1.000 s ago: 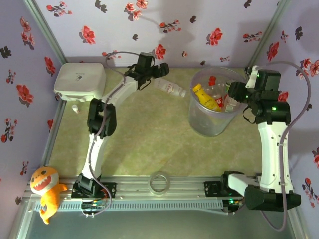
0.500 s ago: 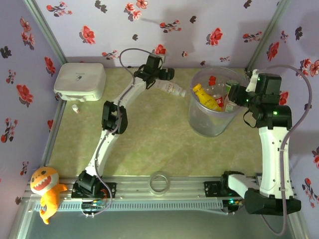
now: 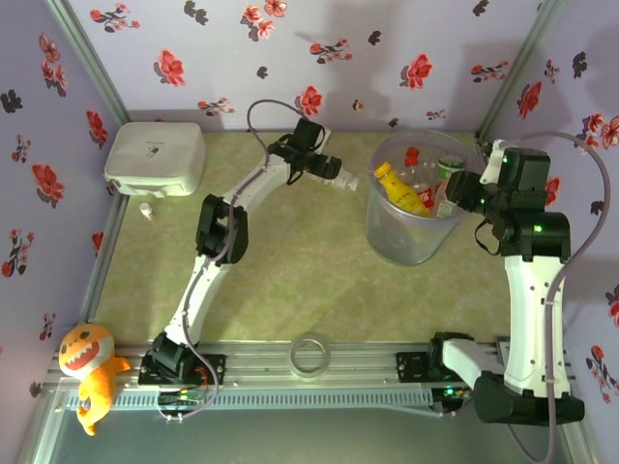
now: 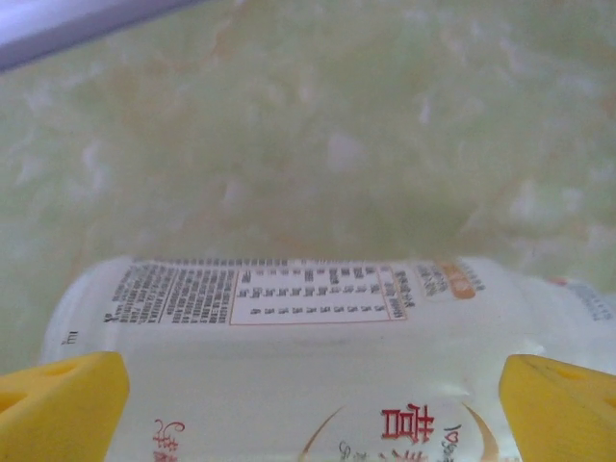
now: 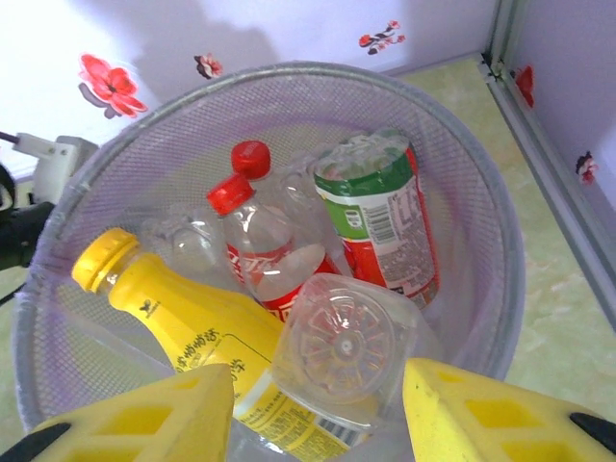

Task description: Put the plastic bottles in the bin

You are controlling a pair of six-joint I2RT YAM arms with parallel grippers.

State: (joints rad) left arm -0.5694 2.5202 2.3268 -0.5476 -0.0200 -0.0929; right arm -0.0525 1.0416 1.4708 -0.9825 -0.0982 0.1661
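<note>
A clear tape ring [image 3: 309,356] lies at the near edge of the tabletop [image 3: 290,280]. Farther back, toward the right edge, the grey bin [image 3: 406,246] holds a yellow bottle [image 5: 192,322] and a red-capped bottle [image 5: 255,241]. Above the bin's right side, the right gripper [image 5: 318,380] is clamped on a clear bottle [image 5: 345,348]. Near the far edge, the left gripper [image 4: 313,399] is spread wide, gripping nothing, over a labelled bottle [image 4: 289,318] lying just left of the bin.
</note>
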